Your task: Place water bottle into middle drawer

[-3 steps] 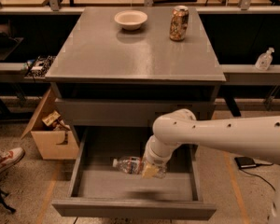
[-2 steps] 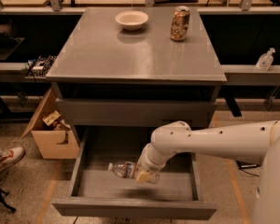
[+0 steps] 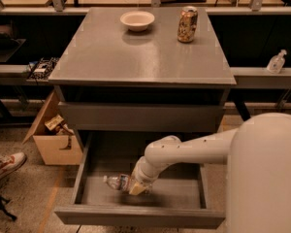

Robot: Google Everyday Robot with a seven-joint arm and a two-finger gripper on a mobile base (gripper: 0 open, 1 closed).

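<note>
- Reaches with the hand (image 3: 137, 187) down into the middle drawer (image 3: 174, 194), pulled out below the front edge of the desk (image 3: 136, 57).
- Clamps the hand around the base end of the water bottle (image 3: 117, 182), seemingly just above the drawer floor.
- Holds the bottle level, long axis parallel to the desk's front edge, cap pointing away from the hand toward the drawer's left side.
- Probably needs a slight lowering, then release and a straight lift clear.
</note>
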